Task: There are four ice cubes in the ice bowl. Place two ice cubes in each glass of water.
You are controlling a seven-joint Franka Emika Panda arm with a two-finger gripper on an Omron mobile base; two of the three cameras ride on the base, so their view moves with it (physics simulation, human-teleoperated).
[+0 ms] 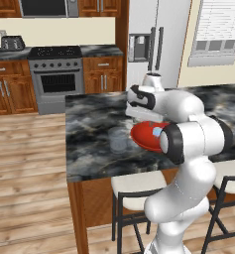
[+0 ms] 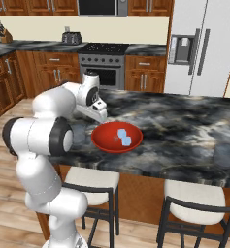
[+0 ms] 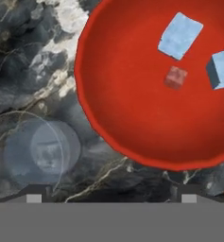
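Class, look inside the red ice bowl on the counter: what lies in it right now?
Inside the ice bowl, three ice cubes lie on the red floor, apart from each other. The hand view cuts off the bowl's far side, so that part stays unseen there.

One wide, shallow, bright red bowl (image 3: 132, 123) sits on the dark marbled counter. Two pale blue translucent ice cubes (image 3: 180, 35) and a smaller reddish one lie in it. Two short clear cylindrical glasses (image 3: 40, 151) stand on the counter, and two cream-seated black-framed stools (image 2: 196, 196) below.
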